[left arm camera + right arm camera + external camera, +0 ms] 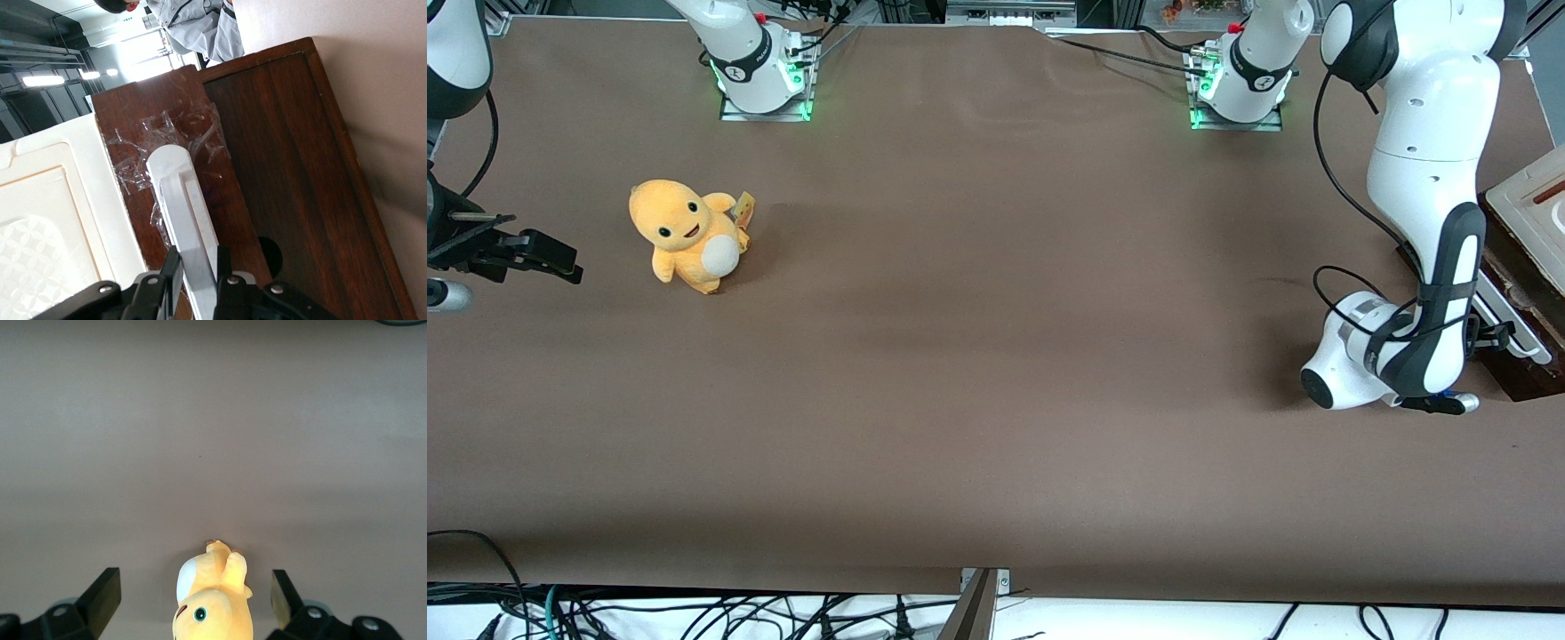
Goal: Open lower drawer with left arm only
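Note:
The lower drawer (1519,378) shows its dark reddish-brown wooden front (143,127) at the working arm's end of the table. A long white bar handle (180,193) runs along that front, with clear tape stuck around its end. My left gripper (197,259) is shut on this handle (1516,331), one black finger (170,267) pressed against each of its sides. In the front view the left arm (1427,178) bends down low over the table, its gripper (1489,336) right in front of the drawer. I cannot tell how far the drawer is pulled out.
A cream-white panel (1538,200) with a brown groove lies above the drawer (47,220). A wider dark wooden panel (293,173) sits beside the handle strip. A yellow plush toy (689,236) lies on the brown table (996,356) toward the parked arm's end.

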Controlling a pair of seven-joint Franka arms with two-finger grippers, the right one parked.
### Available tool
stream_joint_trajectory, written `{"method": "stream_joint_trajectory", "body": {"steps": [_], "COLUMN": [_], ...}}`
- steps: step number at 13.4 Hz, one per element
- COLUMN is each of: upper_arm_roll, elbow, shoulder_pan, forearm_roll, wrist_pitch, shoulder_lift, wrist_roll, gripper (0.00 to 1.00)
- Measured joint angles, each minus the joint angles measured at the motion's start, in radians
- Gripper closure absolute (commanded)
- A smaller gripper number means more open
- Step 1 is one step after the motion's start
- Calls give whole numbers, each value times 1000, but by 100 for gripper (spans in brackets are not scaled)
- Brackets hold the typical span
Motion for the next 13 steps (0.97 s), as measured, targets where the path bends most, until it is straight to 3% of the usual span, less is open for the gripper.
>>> {"method": "stream_joint_trajectory", "body": {"steps": [13], "upper_arm_roll": [-1], "elbow": [29], "shoulder_pan": [-52], "forearm_roll": [-46], "wrist_pitch": [-20], "shoulder_lift": [10], "wrist_roll": [4], "gripper": [88]}}
